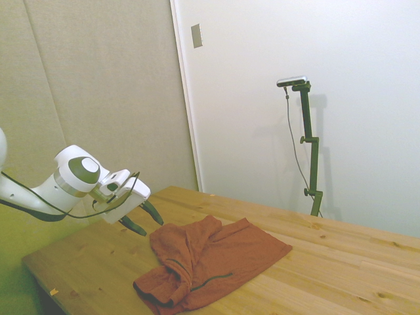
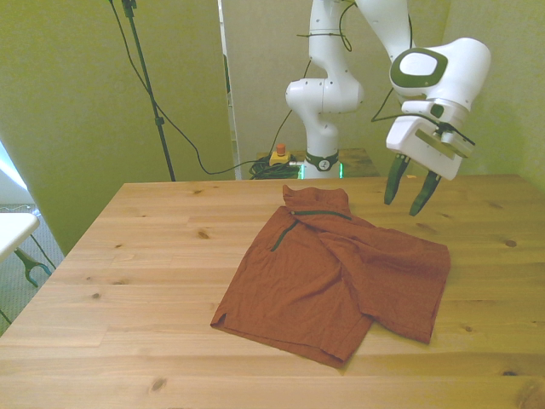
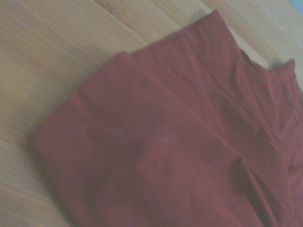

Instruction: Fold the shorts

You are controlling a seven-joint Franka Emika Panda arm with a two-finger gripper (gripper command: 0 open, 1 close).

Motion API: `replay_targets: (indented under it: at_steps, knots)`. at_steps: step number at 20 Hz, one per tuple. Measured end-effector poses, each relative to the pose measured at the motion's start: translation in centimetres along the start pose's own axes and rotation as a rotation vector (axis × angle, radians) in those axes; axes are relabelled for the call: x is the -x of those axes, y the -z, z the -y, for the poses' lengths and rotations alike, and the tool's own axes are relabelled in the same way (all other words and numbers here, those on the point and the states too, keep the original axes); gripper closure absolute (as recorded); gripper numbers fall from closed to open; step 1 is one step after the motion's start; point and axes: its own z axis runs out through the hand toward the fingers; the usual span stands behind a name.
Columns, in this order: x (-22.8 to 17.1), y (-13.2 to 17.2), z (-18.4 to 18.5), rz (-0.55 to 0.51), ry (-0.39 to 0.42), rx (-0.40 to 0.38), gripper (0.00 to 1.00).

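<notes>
Shorts (image 2: 341, 281) are spread rumpled on the worktop (image 2: 128, 256), partly doubled over. The fingers (image 2: 394, 181) are parted and empty above the far edge. If only the top layer is pinched, the fold could be dragged askew.

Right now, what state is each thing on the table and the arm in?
shorts: lying loosely spread on the table, rumpled, waistband end bunched, not neatly folded.
pincer: open, empty, raised above the table beside the shorts, not touching them.
table: bears only the shorts.
</notes>
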Motion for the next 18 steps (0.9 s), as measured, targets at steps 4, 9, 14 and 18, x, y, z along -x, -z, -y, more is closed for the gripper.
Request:
replay_targets:
  at_steps: [4,9,14,18]
  knots:
    - [1.9,-1.7,4.2,0.004,0.046,-0.005,0.00]
    - [2.4,-1.7,7.7,0.007,0.068,-0.026,0.00]
    - [1.6,-2.2,8.5,0.005,0.061,-0.023,0.00]
    - [1.0,-2.7,8.3,0.007,0.049,-0.014,0.00]
